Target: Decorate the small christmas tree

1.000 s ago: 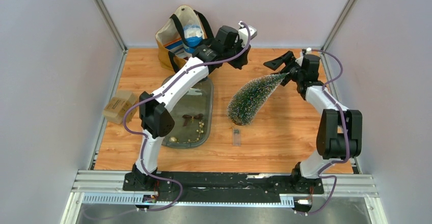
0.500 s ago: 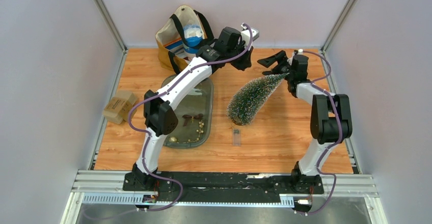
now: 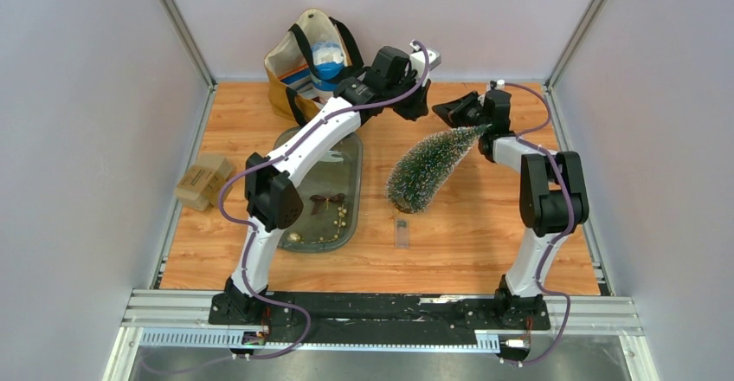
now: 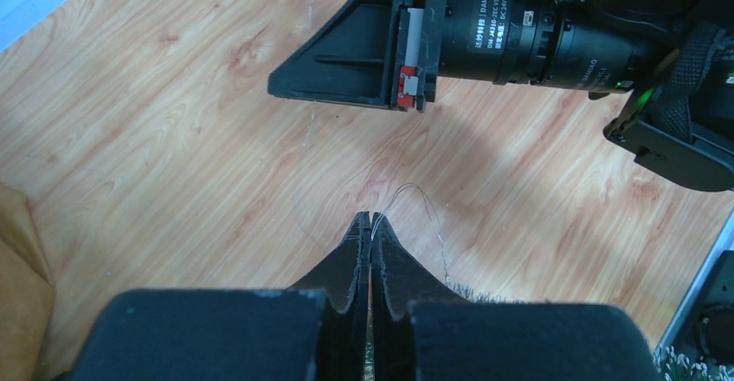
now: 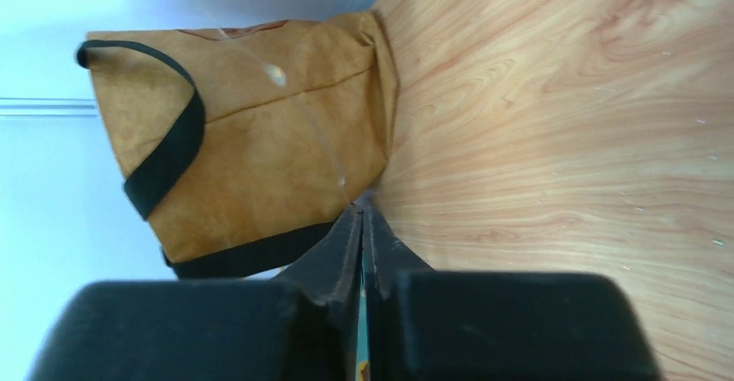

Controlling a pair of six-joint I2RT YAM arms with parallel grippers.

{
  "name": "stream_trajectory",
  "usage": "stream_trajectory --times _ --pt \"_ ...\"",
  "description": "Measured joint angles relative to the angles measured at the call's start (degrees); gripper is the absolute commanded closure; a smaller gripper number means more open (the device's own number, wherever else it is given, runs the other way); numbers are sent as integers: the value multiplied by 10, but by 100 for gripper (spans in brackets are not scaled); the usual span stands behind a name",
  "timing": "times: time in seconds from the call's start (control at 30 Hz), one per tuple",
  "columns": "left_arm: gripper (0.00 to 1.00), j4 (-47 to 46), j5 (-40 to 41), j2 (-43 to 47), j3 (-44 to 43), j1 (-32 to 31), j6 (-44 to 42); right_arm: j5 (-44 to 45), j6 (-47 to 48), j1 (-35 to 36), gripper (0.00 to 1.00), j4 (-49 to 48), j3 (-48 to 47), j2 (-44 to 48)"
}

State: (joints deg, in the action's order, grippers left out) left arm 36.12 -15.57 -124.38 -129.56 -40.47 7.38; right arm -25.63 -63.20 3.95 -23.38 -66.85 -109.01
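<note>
From above, the small christmas tree (image 3: 428, 166) lies on the table (image 3: 485, 225), tip toward the far side. Left wrist: the left pincer (image 4: 370, 218) nips a thin wire (image 4: 421, 192). Right wrist: the right pincer (image 5: 362, 212) is pressed together. A tug might snap the wire or drag the tree.

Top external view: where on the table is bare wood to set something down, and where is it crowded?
Free: the near-right table between the small christmas tree, the small clear piece and the right arm; also the strip between the clear tray and the near edge. Crowded: the far left, where the tote bag, the left arm and the tray meet.
</note>
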Motion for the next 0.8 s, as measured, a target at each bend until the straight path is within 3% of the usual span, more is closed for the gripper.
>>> stream_trajectory --times 0.27,0.33,0.47,0.57,0.63,0.67,0.73,0.8 --pt "97 0 0 -1 0 0 0 44 38 0 100 53 20 45" --pt "89 1 0 -1 0 0 0 58 54 -1 100 76 20 67" --pt "61 4 0 -1 0 1 4 82 84 -7 100 115 20 108" --pt "51 9 0 -1 0 3 8 96 97 -30 100 143 26 141" --pt "46 16 2 -1 0 6 11 100 101 -59 100 155 40 162" --pt "33 19 5 -1 0 8 12 102 104 -84 100 166 49 175" --pt "31 27 10 -1 0 13 12 105 108 -127 100 184 59 189" --pt "22 36 16 -1 0 20 15 106 115 -173 100 208 66 203"
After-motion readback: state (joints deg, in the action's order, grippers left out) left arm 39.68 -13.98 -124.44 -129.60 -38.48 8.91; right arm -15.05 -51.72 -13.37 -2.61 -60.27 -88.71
